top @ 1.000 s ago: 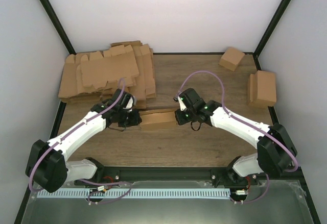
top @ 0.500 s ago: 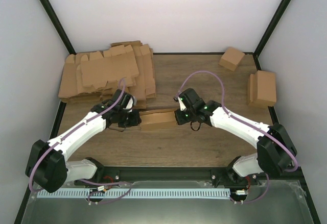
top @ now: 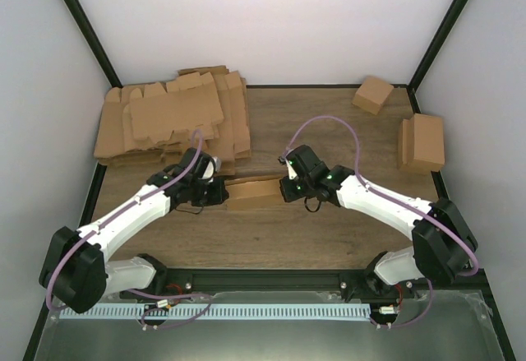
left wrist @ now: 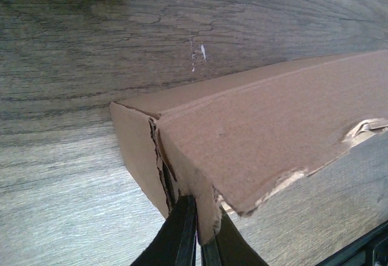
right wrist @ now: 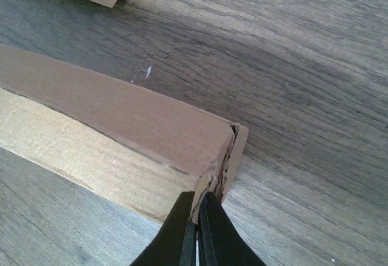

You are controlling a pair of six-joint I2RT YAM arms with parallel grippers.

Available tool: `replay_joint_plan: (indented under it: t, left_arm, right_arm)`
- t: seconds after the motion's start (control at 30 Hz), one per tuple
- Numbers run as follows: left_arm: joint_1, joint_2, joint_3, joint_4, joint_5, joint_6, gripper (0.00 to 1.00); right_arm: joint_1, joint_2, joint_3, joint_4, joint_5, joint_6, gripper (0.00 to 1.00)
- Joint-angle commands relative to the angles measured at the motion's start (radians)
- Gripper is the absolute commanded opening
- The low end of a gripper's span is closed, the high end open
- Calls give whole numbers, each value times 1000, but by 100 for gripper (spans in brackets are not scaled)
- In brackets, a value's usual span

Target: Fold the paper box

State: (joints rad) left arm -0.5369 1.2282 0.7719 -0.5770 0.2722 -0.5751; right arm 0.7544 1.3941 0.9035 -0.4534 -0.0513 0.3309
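The paper box (top: 253,190) is a shallow brown cardboard box lying on the wooden table between my two arms. My left gripper (top: 220,193) is shut on the flap at its left end; the left wrist view shows the black fingers (left wrist: 185,236) pinching a cardboard edge of the box (left wrist: 267,126). My right gripper (top: 285,188) is shut on the flap at its right end; the right wrist view shows the fingers (right wrist: 209,229) pinching the corner flap of the box (right wrist: 121,120). The box rests on the table.
A pile of flat brown blanks (top: 168,118) lies at the back left, close behind the left arm. A small cube-like box (top: 372,94) sits at the back right, and a folded box (top: 423,141) stands at the right edge. Black frame posts bound the table.
Both grippers have stayed pinched on the box ends. The left wrist has shifted slightly toward the box and the right wrist slightly left; the box has barely moved.
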Motion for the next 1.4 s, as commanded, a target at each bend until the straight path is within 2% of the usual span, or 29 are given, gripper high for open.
replay_joint_plan:
  t: [0.0,0.1,0.23,0.4,0.5,0.53,0.6,0.8,1.0,1.07,1.2,1.37]
  left_arm:
    - [-12,18,-50,-37,-12,1,5]
    - [-12,4,-40,-38,-16,-1,5]
    - [-12,-1,-16,-54,-27,3,4]
    - [-12,-1,11,-71,-35,10,5]
    - [-12,4,26,-78,-39,15,7]
    - [-12,5,31,-81,-41,16,9]
    - [-12,8,41,-86,-46,16,16]
    - [-12,-16,80,-102,-60,9,31]
    - [-12,-36,99,-108,-51,1,40]
    - [-12,-38,99,-109,-47,0,40]
    - [-12,-36,98,-110,-52,2,31]
    - [-12,-22,92,-112,-66,6,20]
  right_arm:
    - [20,19,-9,-33,-4,3,1]
    - [20,-10,12,-34,-1,6,11]
    - [20,-38,48,-51,16,7,16]
    - [19,-41,82,-77,60,14,28]
    - [19,-56,92,-74,104,28,42]
    - [19,-64,91,-65,113,32,43]
    - [19,-70,95,-57,123,32,41]
    - [19,-39,117,-64,127,21,23]
    - [19,-18,125,-54,119,12,18]
    - [19,-4,128,-55,117,7,18]
    - [19,24,129,-60,125,3,18]
    - [19,27,133,-61,116,2,5]
